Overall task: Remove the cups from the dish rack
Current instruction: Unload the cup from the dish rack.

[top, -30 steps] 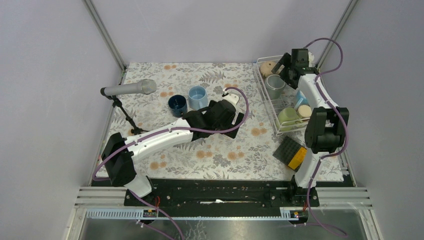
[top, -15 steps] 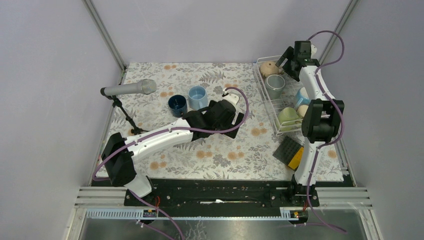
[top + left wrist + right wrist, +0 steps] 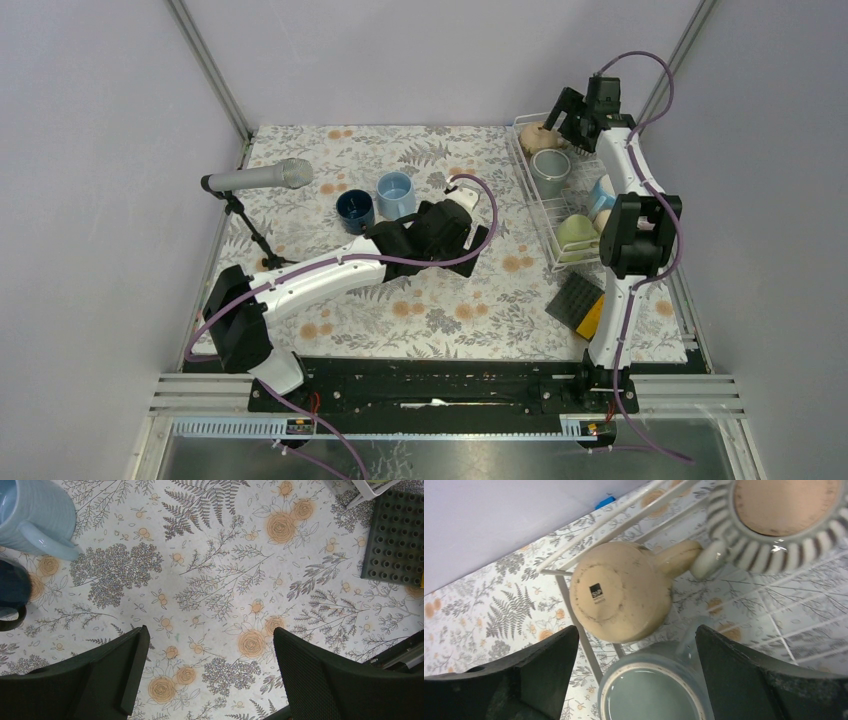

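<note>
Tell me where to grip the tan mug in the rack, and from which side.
Probably its round wall, from above: the tan mug sits base-up, so no rim is open. Keep the right gripper off its handle, which points at the striped mug.

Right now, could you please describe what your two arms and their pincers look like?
The left arm and right arm are white tubular links joined by boxy black joint housings, each trailed by a loose purple cable. The left pincer and right pincer each have two broad matte-black fingers with finely dotted faces.
</note>
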Robot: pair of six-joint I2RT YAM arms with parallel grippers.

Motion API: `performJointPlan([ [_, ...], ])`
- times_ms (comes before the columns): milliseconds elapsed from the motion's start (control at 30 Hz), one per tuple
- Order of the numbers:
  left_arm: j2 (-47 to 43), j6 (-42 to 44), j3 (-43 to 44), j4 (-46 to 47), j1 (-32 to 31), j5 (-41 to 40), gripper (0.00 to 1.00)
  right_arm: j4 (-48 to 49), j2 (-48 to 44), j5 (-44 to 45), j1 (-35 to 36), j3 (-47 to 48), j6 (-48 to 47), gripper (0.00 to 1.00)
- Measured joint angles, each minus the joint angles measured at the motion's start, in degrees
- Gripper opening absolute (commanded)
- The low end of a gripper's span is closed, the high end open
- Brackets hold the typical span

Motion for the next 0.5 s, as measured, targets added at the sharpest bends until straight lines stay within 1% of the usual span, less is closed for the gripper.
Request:
performJointPlan([
  [300, 0.0, 0.0, 0.0, 0.02, 0.0, 0.0, 0.99, 0.79, 4.35, -5.81, 0.0, 2.8, 0.02, 0.93],
  [500, 0.0, -0.02, 0.0, 0.02, 0.0, 0.0, 0.99, -0.22, 5.57, -6.78, -0.04, 3.02, 0.02, 0.93],
])
